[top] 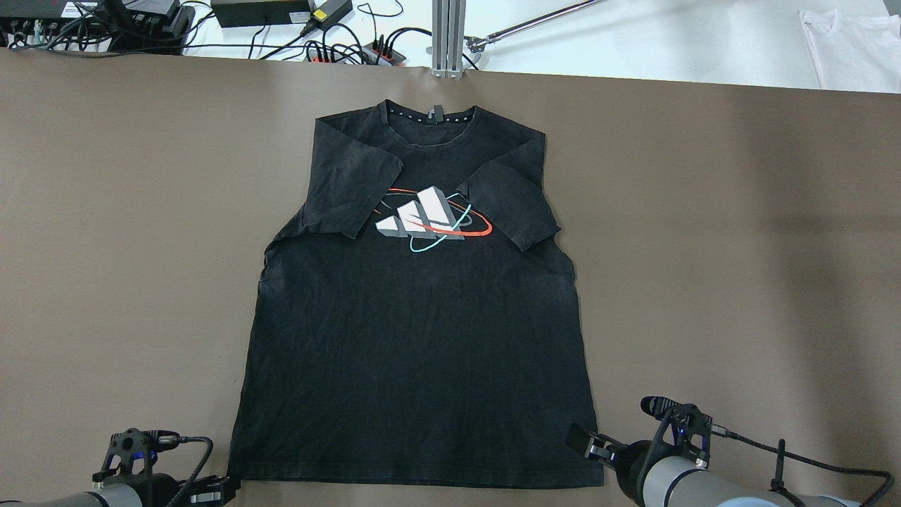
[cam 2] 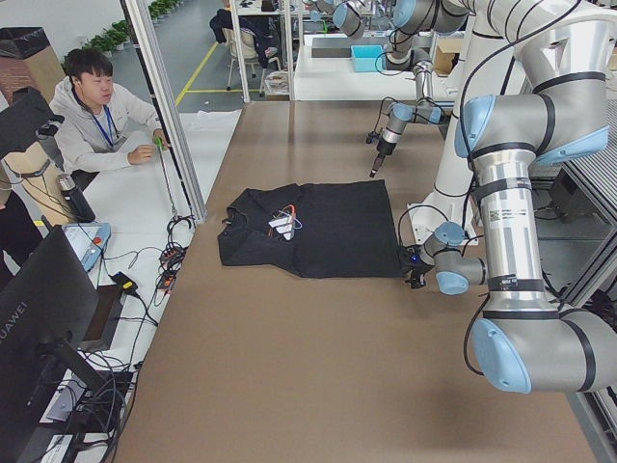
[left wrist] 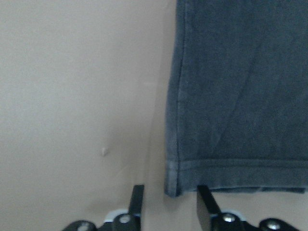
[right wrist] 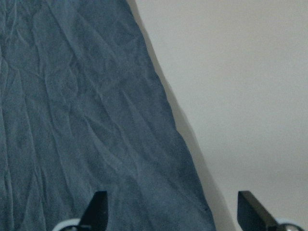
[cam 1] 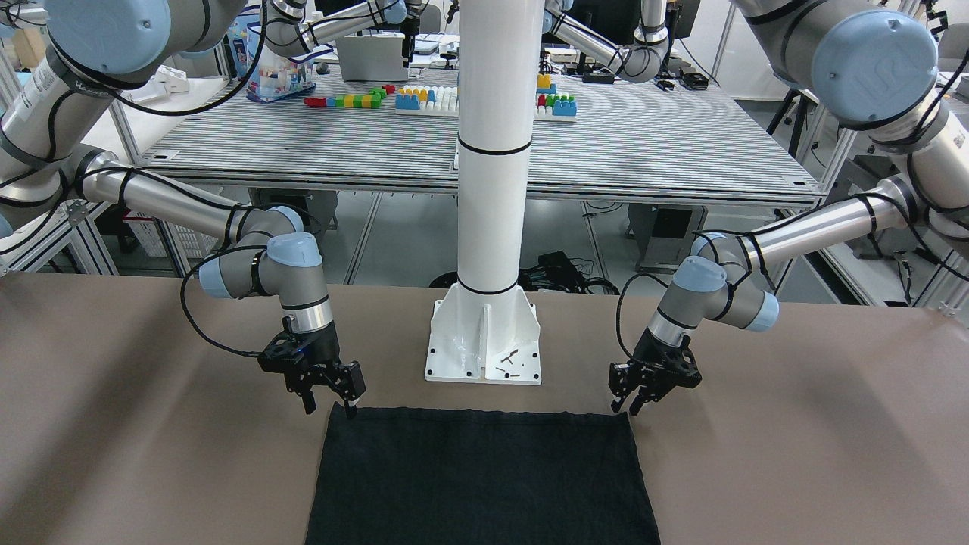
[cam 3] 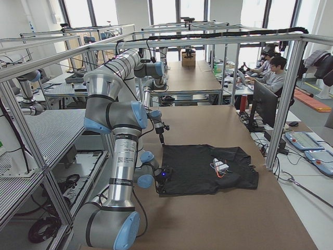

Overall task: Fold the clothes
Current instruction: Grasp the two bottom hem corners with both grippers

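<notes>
One black shirt lies flat in the middle of the brown table. In the overhead view its neck is at the top and its bottom edge is at the bottom. Both sleeves are turned in over the chest, so I think the first small folds are done. The long body is not folded yet, so most of the job is left.

The left gripper sits at the bottom left corner of the shirt in the overhead view. Its two fingers are spread apart, and the shirt corner lies between them at the bottom of the left wrist view. It is not pinching the cloth. The right gripper sits at the bottom right corner. Its fingers are spread wide, with the shirt's side edge between them, and it holds nothing. I think they are getting ready to grab the two corners.

The chest has a picture of three slanted white bars with a red ring and a light blue ring around them. I see no words on it. A small tag in the neck is too tiny to read. In the exterior left view, the back of a dark screen at the lower left says HUAWEI
</notes>
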{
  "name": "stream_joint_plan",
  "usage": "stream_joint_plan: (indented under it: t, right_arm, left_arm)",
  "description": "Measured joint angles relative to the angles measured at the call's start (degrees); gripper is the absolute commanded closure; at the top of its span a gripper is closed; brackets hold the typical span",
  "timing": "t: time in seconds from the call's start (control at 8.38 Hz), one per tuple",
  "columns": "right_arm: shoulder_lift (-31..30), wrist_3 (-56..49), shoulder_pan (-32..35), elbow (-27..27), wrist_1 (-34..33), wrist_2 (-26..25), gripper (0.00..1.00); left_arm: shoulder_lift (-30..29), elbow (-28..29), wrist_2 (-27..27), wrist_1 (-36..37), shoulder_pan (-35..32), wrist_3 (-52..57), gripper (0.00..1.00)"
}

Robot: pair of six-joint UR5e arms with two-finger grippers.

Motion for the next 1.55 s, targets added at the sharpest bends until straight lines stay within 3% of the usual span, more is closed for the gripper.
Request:
stream_joint_plan:
  t: [0.48,0.6,0.84,0.95,1.55]
  right_arm:
    - [0.0,0.0,0.0,-0.6,0.0,0.0,0.05]
    - [0.1,-0.1,0.0,-0.9,0.0,0.0,0.05]
    - [0.2,-0.1,0.0,-1.1,0.0,0.0,0.05]
    - [0.3,-0.1,0.0,-1.2,0.0,0.0,0.05]
    - [0.3,0.0,-1.3,-1.2,-0.4,-1.1,0.09]
  left_arm:
    - [-0.2,0.0,0.0,0.0,-0.2,0.2,0.54]
    - [-0.2,0.1,0.0,0.0,-0.3,0.3,0.60]
    - [-0.2,0.1,0.0,0.0,-0.4,0.7,0.94]
    - [-0.2,0.1,0.0,0.0,-0.5,0.9,1.00]
    - [-0.5,0.0,0.3,0.0,-1.2,1.0,1.00]
